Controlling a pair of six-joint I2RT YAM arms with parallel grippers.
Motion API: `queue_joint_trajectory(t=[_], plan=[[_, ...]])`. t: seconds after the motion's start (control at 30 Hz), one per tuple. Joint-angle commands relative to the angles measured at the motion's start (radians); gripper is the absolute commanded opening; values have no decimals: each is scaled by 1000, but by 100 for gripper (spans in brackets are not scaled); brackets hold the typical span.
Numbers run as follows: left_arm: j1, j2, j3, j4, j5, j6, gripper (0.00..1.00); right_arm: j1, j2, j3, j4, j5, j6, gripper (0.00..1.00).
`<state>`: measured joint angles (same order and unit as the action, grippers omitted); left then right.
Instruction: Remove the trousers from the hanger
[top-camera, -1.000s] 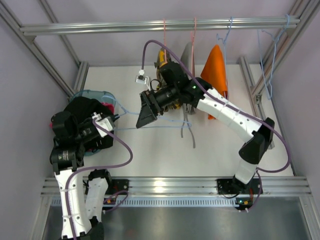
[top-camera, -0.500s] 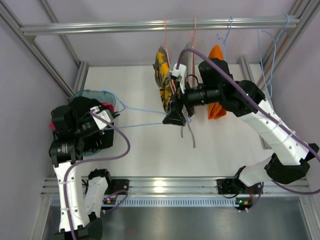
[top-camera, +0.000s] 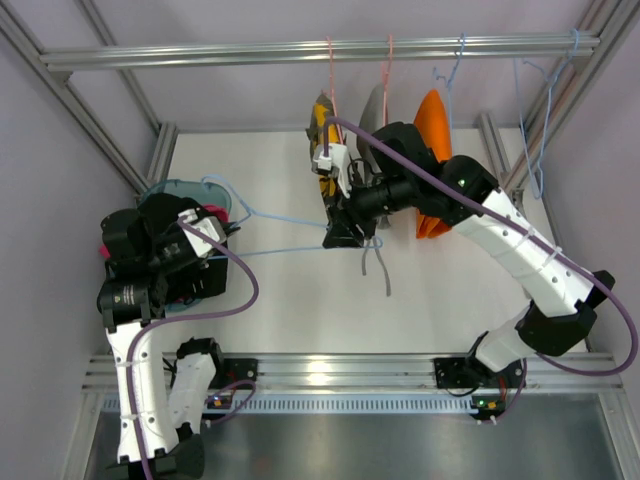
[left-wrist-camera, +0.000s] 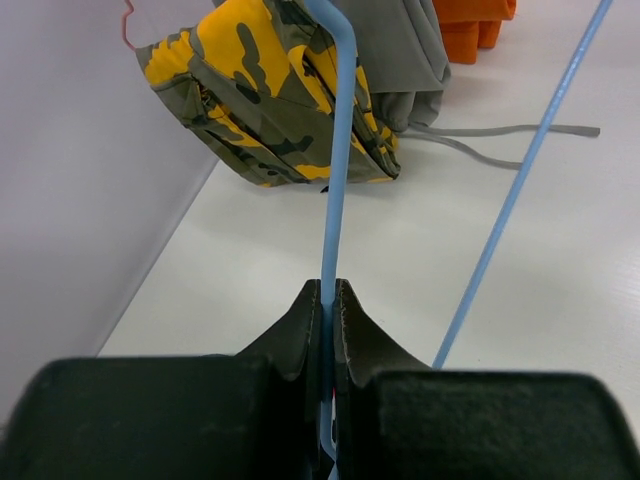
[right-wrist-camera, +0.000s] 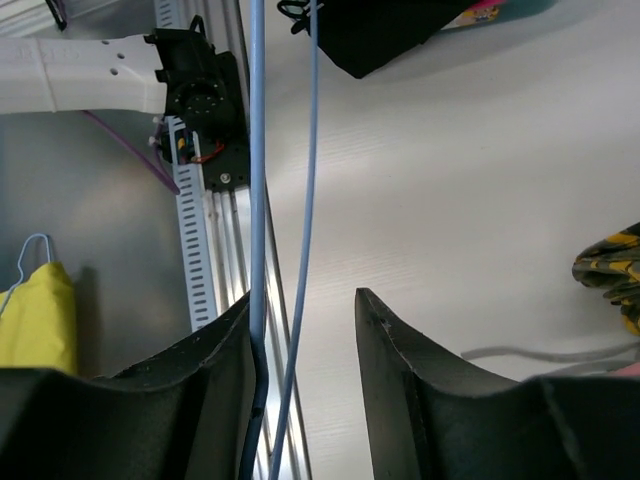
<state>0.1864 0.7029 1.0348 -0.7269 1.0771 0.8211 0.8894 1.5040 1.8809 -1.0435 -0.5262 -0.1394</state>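
Note:
A light blue wire hanger (top-camera: 280, 250) lies level over the table, bare of cloth. My left gripper (top-camera: 222, 238) is shut on its wire at the left end, and in the left wrist view the hanger (left-wrist-camera: 338, 150) runs straight out from between the closed jaws of my left gripper (left-wrist-camera: 328, 290). My right gripper (top-camera: 338, 234) is at the hanger's right end. My right gripper (right-wrist-camera: 305, 295) stands open with both hanger wires between its fingers, one wire against the left finger. The black trousers (right-wrist-camera: 390, 30) and the pink trousers (top-camera: 212, 213) lie in the teal basket (top-camera: 185, 187) below my left arm.
From the top rail (top-camera: 320, 50) hang a yellow camouflage garment (top-camera: 325, 135), a grey garment (top-camera: 372, 110) with loose drawstrings, an orange garment (top-camera: 432, 140) and bare blue hangers (top-camera: 535, 120). A yellow garment (right-wrist-camera: 35, 320) shows beside the frame in the right wrist view.
My right gripper has travelled rightward along the hanger to its far end, and its jaws have narrowed around the wires. The left arm has barely moved and keeps its grip.

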Motion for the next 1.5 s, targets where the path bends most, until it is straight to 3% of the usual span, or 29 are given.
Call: queue_joint_trajectory(t=[0.0,0.07,0.13,0.17,0.23,0.27,0.4,0.63,0.73,0.8,0.9,1.1,1.47], plan=[[-5,-16,22,38,50,-4,0,20,1,58,-6,-6,-28,0],[-5,-19,24,38,44,-11,3,25,-7,52,-6,-8,-25,0],[-5,-13,28,37,37,-48,15,25,-25,35,3,0,-22,0],[-5,-5,43,37,32,-72,32,23,-31,29,7,3,-20,0],[-5,23,73,35,38,-167,48,23,-56,3,20,20,-12,0],[-5,35,111,35,43,-204,61,22,-63,-6,26,28,-6,0],[-5,98,214,35,110,-350,78,11,-122,-55,53,48,17,0],[-5,155,311,50,129,-536,79,-69,-208,-94,97,-29,78,0],[-5,141,274,200,52,-712,80,-112,-249,-103,135,-93,113,0],[-5,127,243,390,2,-887,81,-136,-271,-103,149,-118,126,0],[-5,113,194,559,-40,-1025,82,-188,-307,-129,190,-133,175,0],[-5,136,191,563,-40,-1034,83,-259,-364,-135,273,-156,241,0],[-14,168,197,581,-39,-1051,83,-562,-536,-141,410,-274,448,0]])
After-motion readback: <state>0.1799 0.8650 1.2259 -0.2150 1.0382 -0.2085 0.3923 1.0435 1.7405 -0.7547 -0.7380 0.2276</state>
